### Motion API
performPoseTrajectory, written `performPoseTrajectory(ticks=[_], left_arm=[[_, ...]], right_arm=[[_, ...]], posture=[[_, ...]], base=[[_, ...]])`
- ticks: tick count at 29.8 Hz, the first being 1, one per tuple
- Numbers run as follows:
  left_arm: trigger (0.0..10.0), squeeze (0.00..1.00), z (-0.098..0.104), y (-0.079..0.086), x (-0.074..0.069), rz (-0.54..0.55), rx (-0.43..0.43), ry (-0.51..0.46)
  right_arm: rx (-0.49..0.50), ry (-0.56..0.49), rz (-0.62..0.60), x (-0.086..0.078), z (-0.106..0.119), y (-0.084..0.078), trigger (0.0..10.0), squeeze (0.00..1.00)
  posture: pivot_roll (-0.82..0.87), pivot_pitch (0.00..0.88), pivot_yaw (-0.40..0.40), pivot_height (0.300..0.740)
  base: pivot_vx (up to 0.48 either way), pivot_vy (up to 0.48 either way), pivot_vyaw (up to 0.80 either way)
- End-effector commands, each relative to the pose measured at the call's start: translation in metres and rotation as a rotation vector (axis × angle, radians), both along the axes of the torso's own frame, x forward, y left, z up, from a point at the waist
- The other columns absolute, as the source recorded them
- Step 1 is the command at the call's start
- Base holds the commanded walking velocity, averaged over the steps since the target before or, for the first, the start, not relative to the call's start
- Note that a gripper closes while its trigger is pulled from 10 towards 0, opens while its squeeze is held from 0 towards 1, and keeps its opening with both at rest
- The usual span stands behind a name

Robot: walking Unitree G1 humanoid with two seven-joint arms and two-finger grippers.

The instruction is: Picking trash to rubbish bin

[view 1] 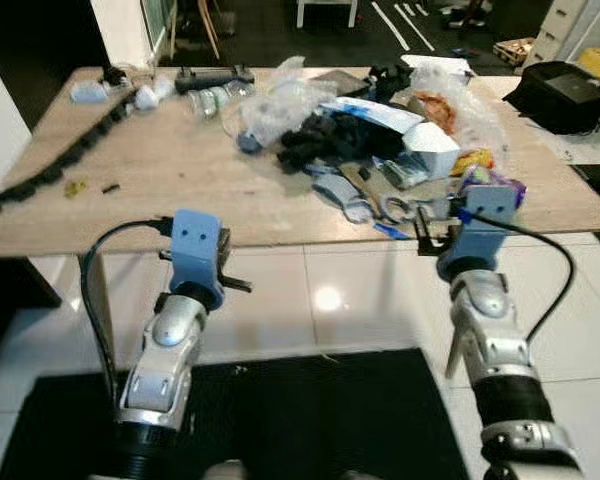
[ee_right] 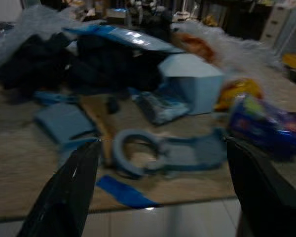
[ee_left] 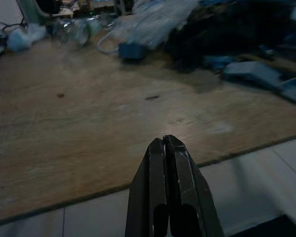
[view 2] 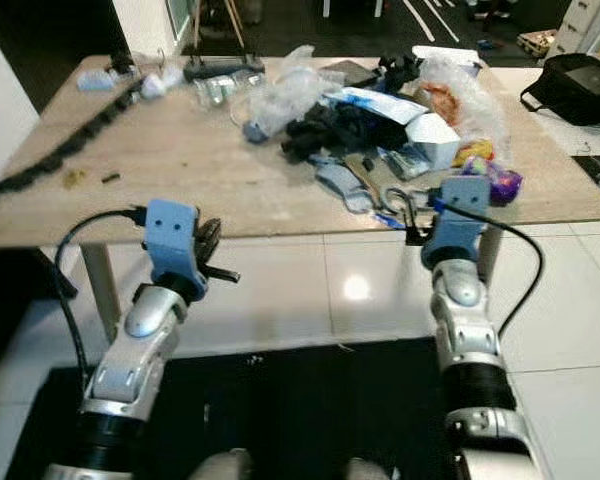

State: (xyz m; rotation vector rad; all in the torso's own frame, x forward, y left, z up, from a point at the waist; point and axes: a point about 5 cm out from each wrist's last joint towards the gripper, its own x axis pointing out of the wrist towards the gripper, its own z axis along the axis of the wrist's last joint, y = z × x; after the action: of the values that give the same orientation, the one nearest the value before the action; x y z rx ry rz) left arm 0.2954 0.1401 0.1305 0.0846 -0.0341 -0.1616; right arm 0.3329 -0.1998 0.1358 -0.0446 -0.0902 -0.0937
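Both arms are up at the near edge of the wooden table (view 1: 180, 190). The left gripper (ee_left: 168, 148) has its fingers pressed together, holding nothing, over bare wood. The right gripper (ee_right: 163, 163) is spread wide, facing the trash pile (view 1: 380, 130) heaped toward the table's right side, blue-grey ring (ee_right: 133, 158) just ahead.
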Motion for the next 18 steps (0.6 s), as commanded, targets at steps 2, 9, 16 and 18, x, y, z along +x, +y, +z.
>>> performPoseTrajectory(ticks=[2, 9, 16, 18], left_arm=[[10.0, 0.00, -0.0017, -0.0009, -0.0013, -0.004, 0.010, 0.011], [10.0, 0.00, -0.0001, -0.0004, -0.0012, -0.006, 0.018, 0.008], [10.0, 0.00, 0.0008, -0.0009, -0.0004, -0.013, 0.028, 0.006], [10.0, 0.00, 0.0010, -0.0014, 0.0000, -0.016, 0.030, 0.006]], right_arm=[[-0.002, 0.020, -0.009, -0.0012, -0.0033, -0.0017, 10.0, 0.54], [-0.003, 0.027, -0.004, -0.0010, -0.0042, -0.0004, 10.0, 0.00], [-0.009, 0.053, 0.039, -0.0002, -0.0075, 0.0049, 10.0, 0.00], [-0.007, 0.058, 0.057, -0.0001, -0.0081, 0.0071, 10.0, 0.00]], posture=[[0.04, 0.027, -0.031, 0.740], [0.04, 0.029, -0.031, 0.740], [0.04, 0.034, -0.029, 0.740], [0.04, 0.033, -0.028, 0.740]], base=[[0.281, 0.000, 0.00], [0.279, 0.000, -0.55], [0.280, 0.000, 0.00], [0.281, 0.000, 0.00]])
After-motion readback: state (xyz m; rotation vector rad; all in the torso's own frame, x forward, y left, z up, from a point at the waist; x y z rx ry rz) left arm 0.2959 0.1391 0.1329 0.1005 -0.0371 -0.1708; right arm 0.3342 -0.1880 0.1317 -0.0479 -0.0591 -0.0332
